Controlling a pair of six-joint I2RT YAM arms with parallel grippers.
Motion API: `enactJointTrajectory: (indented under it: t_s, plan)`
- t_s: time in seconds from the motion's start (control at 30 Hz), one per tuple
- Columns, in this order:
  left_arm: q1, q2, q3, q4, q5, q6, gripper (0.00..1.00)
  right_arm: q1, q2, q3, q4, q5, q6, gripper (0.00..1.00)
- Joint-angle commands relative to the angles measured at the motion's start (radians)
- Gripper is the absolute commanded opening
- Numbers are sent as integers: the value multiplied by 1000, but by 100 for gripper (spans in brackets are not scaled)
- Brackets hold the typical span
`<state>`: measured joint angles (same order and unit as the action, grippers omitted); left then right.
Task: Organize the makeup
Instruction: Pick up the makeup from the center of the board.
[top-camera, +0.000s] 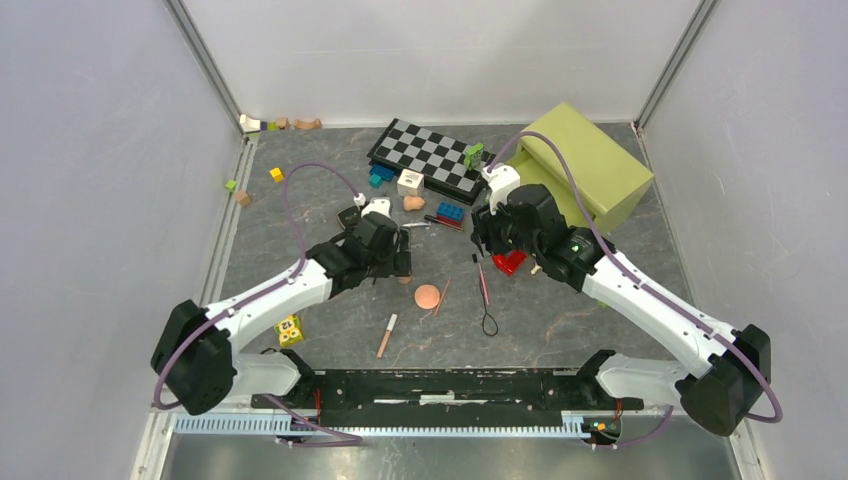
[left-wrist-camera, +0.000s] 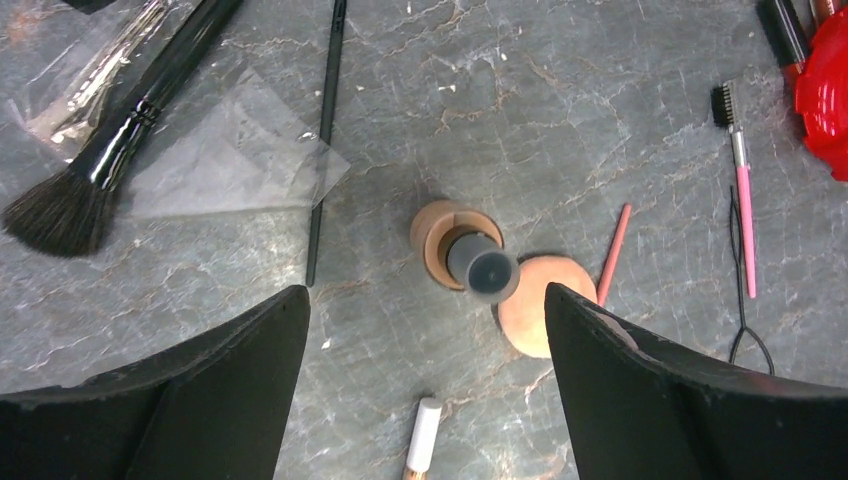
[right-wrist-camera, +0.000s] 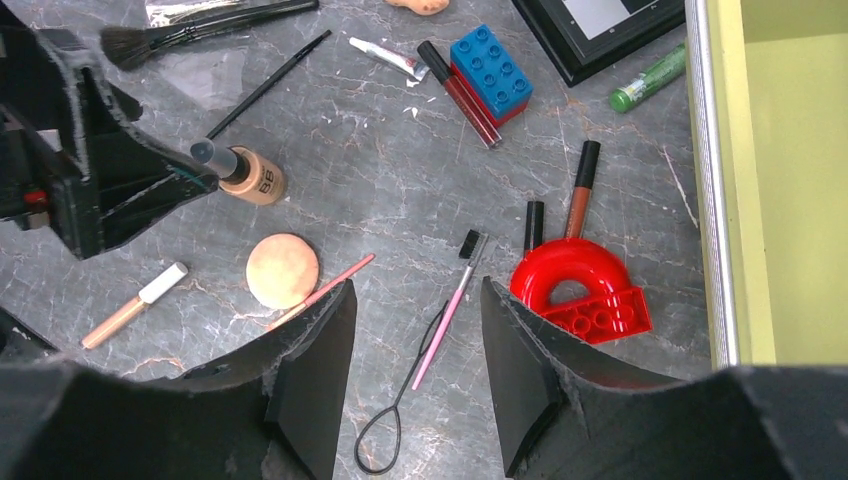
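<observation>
The makeup (right-wrist-camera: 283, 270) lay scattered over the grey stone-patterned table (right-wrist-camera: 380, 190) between the two arms. The left gripper (left-wrist-camera: 425, 300) hung with its jaws spread wide, gripping nothing. Under it a tan bottle (left-wrist-camera: 465, 245) stood upright near the peach puff (left-wrist-camera: 535, 310), with a pink pencil (left-wrist-camera: 613, 252) just beside the puff. The right gripper (right-wrist-camera: 415, 290) had its jaws partly apart and empty, above a pink-handled brow brush (right-wrist-camera: 452, 300). A red horseshoe piece (right-wrist-camera: 580, 290) lay close by. A big black powder brush (left-wrist-camera: 90, 170) rested well to the side.
</observation>
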<state>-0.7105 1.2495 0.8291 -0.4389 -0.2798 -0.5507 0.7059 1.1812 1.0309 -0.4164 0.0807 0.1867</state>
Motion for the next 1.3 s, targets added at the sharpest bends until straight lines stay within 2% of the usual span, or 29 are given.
enactJointTrajectory:
  t_s: [0.0, 0.37, 0.6, 0.93, 1.27]
  plan:
    - [-14, 61, 32, 113, -49, -49, 93, 0, -30, -29, 17, 16, 7, 56]
    - [-24, 264, 112, 103, -40, -19, 77, 0, -40, -58, 14, 6, -12, 56]
    - [-32, 282, 96, 103, -4, -33, 62, -1, -39, -59, 8, -2, -18, 57]
    - [-35, 313, 110, 101, 14, -32, 54, -1, -44, -52, -5, -18, -21, 57]
    - [-35, 290, 123, 79, 13, -34, 38, 0, -69, -64, 3, -12, -32, 57]
